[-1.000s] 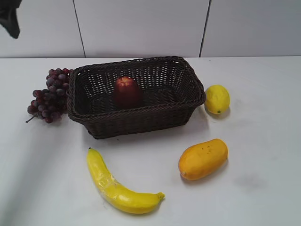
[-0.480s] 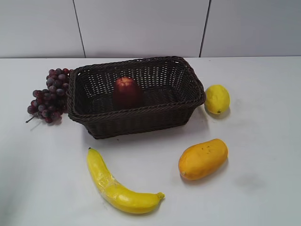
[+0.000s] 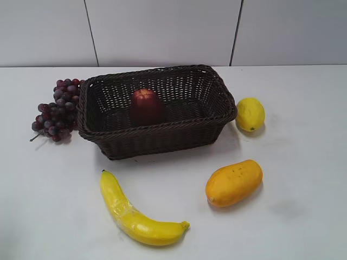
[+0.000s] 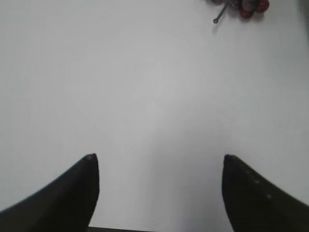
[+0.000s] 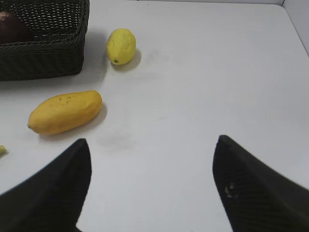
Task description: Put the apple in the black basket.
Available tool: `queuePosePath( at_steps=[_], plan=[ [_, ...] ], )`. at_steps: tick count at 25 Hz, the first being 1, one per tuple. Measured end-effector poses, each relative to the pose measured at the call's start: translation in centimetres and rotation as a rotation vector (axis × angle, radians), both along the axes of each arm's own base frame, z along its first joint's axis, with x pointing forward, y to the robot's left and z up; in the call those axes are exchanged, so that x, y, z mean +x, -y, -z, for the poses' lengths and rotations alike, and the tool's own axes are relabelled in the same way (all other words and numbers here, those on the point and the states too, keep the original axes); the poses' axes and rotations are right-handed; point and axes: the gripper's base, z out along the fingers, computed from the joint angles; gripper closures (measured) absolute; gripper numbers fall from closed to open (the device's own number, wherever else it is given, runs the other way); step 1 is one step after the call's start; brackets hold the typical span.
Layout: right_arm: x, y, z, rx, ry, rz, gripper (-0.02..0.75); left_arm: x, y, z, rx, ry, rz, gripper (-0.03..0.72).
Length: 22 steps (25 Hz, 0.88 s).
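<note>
The dark maroon apple [image 3: 146, 106] sits inside the black wicker basket [image 3: 162, 140] at the back middle of the table. In the right wrist view a sliver of the apple [image 5: 12, 28] shows inside the basket [image 5: 43, 58] at the top left. My left gripper [image 4: 158, 157] is open and empty over bare white table, far from the basket. My right gripper [image 5: 152, 141] is open and empty over bare table, in front and to the right of the basket. Neither gripper shows in the exterior view.
A bunch of purple grapes [image 3: 57, 110] lies against the basket's left side, its stem showing in the left wrist view [image 4: 239, 7]. A lemon [image 3: 250, 114] lies right of the basket, a mango [image 3: 234, 182] in front right, a banana [image 3: 135, 214] in front.
A dark arm part at the top left corner of the exterior view a second ago has left the view. The apple and other fruits have not moved.
</note>
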Motion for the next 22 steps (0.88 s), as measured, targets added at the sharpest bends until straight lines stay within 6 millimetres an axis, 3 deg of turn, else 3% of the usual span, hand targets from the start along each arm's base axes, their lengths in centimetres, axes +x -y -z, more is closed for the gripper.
queuePosePath(
  at_steps=[11,22],
  plan=[
    [0.0,0.0,0.0,0.0,0.0,0.0,0.147,-7.0,0.0,3.6,-0.011,0.05,0.0,0.095],
    [0.0,0.0,0.0,0.0,0.0,0.0,0.147,-11.8,-0.1,4.4,-0.016,0.26,0.001,0.098]
  ],
)
